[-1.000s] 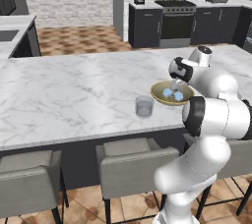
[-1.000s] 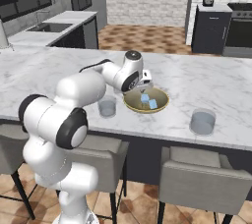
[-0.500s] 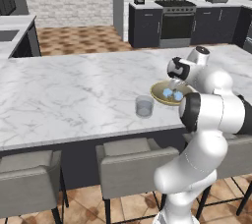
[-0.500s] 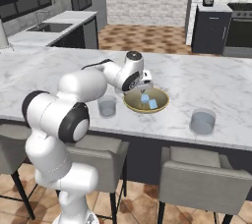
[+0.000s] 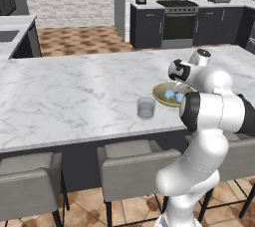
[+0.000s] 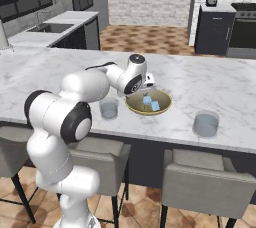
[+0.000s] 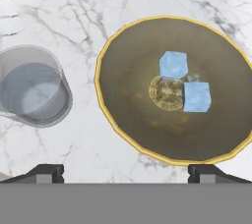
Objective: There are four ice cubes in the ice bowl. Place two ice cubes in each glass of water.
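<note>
Your gripper (image 7: 126,171) hangs over the bowl (image 7: 123,120) with its jaws spread wide, nothing in them. Two cubes (image 7: 173,65) sit near the bowl's middle, and a glass (image 7: 32,88) stands just beside it.

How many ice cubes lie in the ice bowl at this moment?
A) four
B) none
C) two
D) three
C: the hand view shows two ice cubes in the ice bowl, side by side near its centre, with the open gripper above it.
</note>
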